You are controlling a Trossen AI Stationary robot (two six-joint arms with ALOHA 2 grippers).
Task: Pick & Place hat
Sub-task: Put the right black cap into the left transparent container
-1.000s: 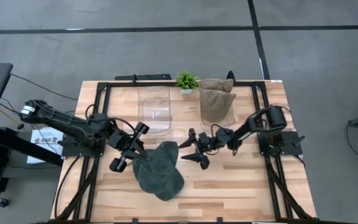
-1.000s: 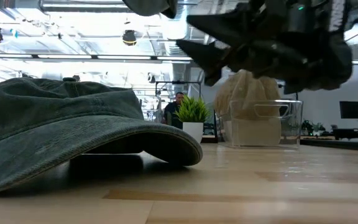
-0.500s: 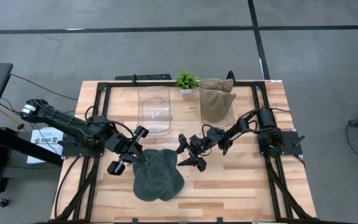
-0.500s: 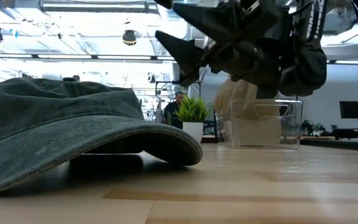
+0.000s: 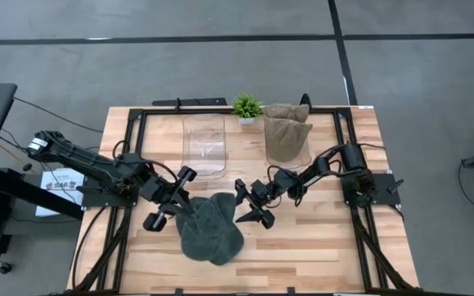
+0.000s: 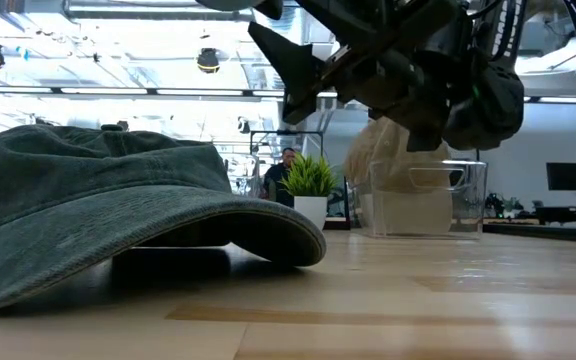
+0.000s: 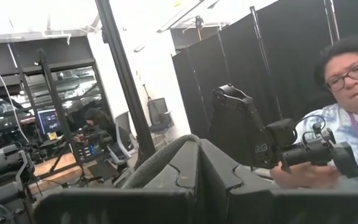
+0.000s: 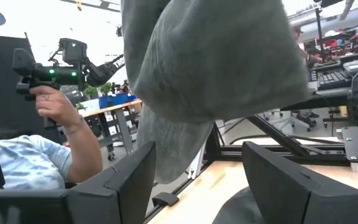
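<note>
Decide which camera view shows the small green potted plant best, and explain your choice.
The low view: the potted plant shows side-on with leaves and white pot, standing beside the clear container. The high view shows its leafy top and only part of its pot at the table's far edge. Neither wrist view clearly shows it.

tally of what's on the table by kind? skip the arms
Hats: 2, a dark green hat at the front and a tan hat in the right bin
Clear bins: 2, the left bin and the right bin
Potted plants: 1, a small plant at the back edge
Total: 5
</note>
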